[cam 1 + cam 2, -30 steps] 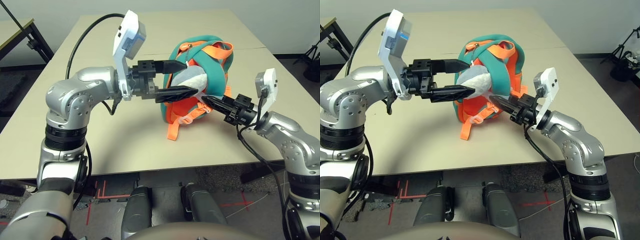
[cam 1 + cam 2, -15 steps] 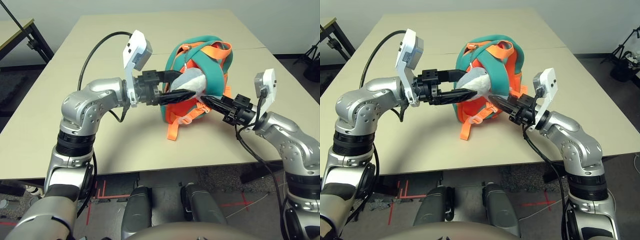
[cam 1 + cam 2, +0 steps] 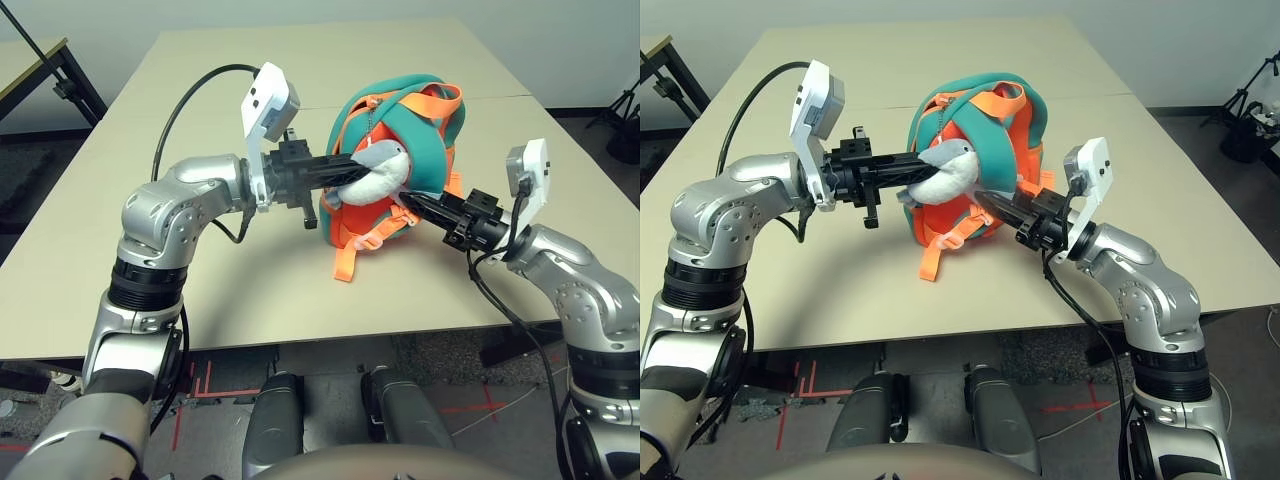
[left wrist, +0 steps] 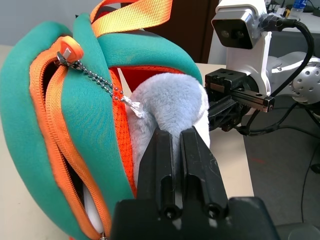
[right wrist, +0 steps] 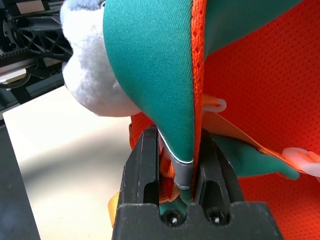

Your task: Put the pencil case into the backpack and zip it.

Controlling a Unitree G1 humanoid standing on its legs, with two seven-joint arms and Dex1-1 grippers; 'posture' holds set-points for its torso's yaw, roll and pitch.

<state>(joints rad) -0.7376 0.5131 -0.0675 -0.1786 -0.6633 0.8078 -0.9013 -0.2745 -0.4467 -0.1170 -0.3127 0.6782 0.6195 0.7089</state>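
The teal and orange backpack (image 3: 420, 130) stands on the table between my two arms, its orange zipper (image 4: 50, 125) parted. Through the gap shows a pale shape (image 4: 90, 205); I cannot tell whether it is the pencil case. The grey plush toy (image 3: 385, 175) sits beside a bead chain (image 4: 95, 80) on the front. My left gripper (image 3: 360, 170) reaches in from the left and is shut on the plush toy (image 4: 170, 105). On the right, my right gripper (image 3: 410, 203) is shut on the backpack's teal edge (image 5: 150, 75), low on its right side.
The beige table (image 3: 200, 300) has free surface in front of and to the left of the backpack. An orange strap (image 3: 345, 262) trails toward the front edge. A black stand (image 3: 70, 80) is off the back left, a tripod (image 3: 625, 110) off the right.
My left gripper went from wide open around the plush toy to shut on it, squeezing it. The right gripper kept its hold on the backpack's edge.
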